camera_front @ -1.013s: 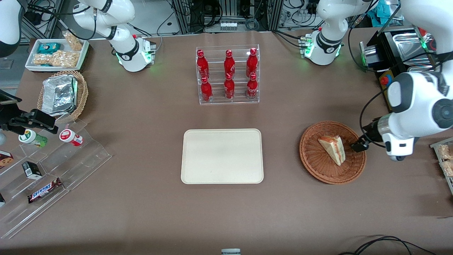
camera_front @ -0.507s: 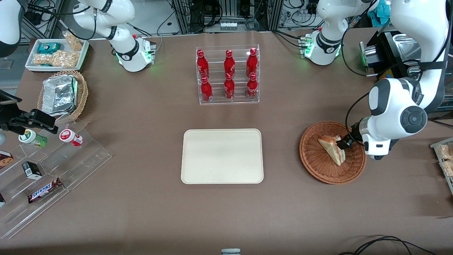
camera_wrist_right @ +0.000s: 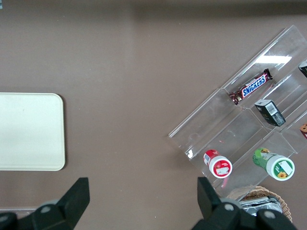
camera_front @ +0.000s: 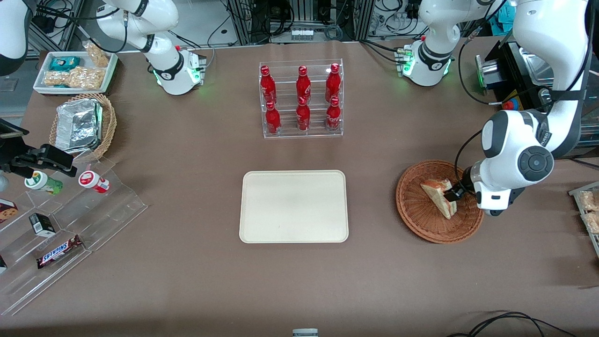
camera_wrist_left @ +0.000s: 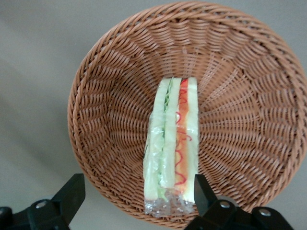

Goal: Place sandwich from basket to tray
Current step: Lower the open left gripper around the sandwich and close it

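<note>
On the bench [camera_front: 187, 281] we see the cream tray [camera_front: 294, 206] lying well apart from our tool [camera_wrist_left: 139, 203] — toward the parked arm's end. The tool hovers over the reddish-brown basket [camera_wrist_left: 240, 72], fingers [camera_wrist_left: 72, 191] spread apart — the sandwich [camera_wrist_left: 172, 148] lies in the basket between them, neither finger touching it.

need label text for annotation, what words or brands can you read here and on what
"SNICKERS": on the chocolate bar in the clear acrylic stand.
Red bottles: white script too small to read.
Two round-lidded jars and the small black box: labels unreadable.
Sandwich, basket, tray, gripper: no text.
</note>
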